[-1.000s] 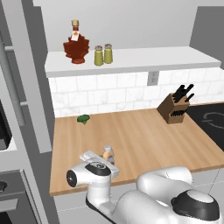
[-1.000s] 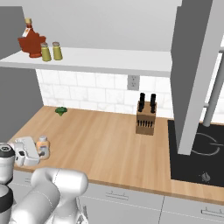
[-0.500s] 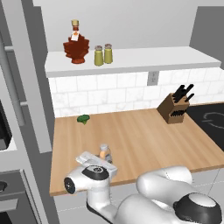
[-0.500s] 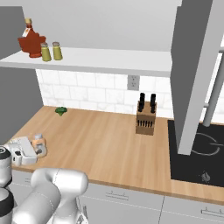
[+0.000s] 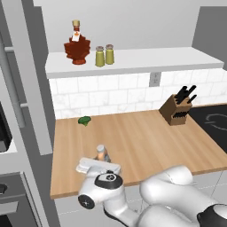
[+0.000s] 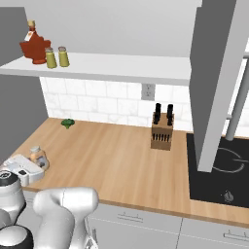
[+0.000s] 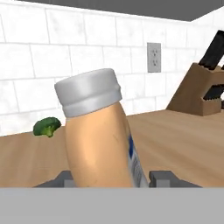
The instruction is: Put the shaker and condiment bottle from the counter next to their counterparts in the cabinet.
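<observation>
The condiment bottle (image 5: 102,153) (image 6: 36,154), orange-tan with a whitish-grey cap, sits near the front left of the wooden counter (image 5: 142,133) (image 6: 112,160). My gripper (image 5: 103,160) (image 6: 33,163) is shut on it. In the hand view the condiment bottle (image 7: 100,135) leans left, and the gripper (image 7: 114,177) has a finger tip on each side of its lower body. On the white cabinet shelf (image 5: 155,60) (image 6: 121,68), two olive-yellow shakers (image 5: 104,55) (image 6: 57,57) stand side by side, right of the dark-red maple-leaf bottle (image 5: 77,44) (image 6: 34,46).
A broccoli floret (image 5: 84,120) (image 6: 67,123) (image 7: 47,126) lies at the back left of the counter. A wooden knife block (image 5: 177,108) (image 6: 161,131) stands by the tiled wall, and a black cooktop (image 6: 219,170) is to the right. A grey column (image 6: 219,82) hangs over the cooktop.
My gripper has shifted a little to the left along the counter's front, and the condiment bottle has moved with it. The shelf items have not moved.
</observation>
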### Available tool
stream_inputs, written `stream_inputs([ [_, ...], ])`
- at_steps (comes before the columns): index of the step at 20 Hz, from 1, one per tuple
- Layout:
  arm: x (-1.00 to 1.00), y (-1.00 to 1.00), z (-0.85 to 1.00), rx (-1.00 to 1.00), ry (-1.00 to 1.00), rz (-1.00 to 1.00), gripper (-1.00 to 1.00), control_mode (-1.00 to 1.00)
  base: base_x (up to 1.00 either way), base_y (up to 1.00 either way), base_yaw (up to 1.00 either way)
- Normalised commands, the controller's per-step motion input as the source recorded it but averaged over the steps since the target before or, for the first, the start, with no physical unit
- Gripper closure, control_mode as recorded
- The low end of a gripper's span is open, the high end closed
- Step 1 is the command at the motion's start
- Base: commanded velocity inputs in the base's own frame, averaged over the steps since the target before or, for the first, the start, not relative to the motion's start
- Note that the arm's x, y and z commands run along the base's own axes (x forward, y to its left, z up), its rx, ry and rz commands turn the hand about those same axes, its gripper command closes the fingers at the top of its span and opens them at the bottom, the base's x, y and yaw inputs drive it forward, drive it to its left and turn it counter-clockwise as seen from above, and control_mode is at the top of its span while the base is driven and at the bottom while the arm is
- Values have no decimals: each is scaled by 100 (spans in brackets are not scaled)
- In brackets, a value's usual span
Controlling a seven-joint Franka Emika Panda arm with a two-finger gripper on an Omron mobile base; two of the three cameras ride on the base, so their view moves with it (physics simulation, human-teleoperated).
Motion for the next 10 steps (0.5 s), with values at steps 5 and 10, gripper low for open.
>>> stream_inputs([
  [5, 0, -22, 0, 3, -11, 49, 100, -100, 0, 0, 0],
  [10, 0, -16, 1, 7, -12, 47, 100, -100, 0, 0, 0],
])
